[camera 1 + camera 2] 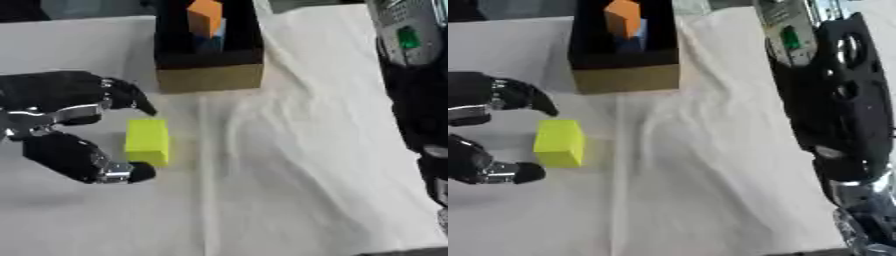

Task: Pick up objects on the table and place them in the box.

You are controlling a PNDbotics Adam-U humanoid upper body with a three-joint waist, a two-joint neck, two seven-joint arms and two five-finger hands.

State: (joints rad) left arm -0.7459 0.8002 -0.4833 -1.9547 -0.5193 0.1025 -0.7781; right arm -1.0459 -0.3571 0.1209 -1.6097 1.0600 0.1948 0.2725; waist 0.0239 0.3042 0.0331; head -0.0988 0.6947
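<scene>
A yellow-green block (147, 141) lies on the white cloth, left of the middle. My left hand (52, 120) comes in from the left and is open around it. One finger (138, 101) reaches past the block's far end, and another fingertip (136, 173) sits by its near end. I cannot tell whether either touches it. The box (210, 77), black inside with a tan front wall, stands at the top behind the block. It holds an orange block (205, 17) and a blue block (213, 40). My right hand (866, 220) shows only partly at the lower right edge.
My right arm (842, 110), black and bulky, fills the right side from top to bottom. The white cloth (306, 175) is wrinkled, with a fold running down from the box's front. A grey strip of table (79, 40) shows at the far left of the box.
</scene>
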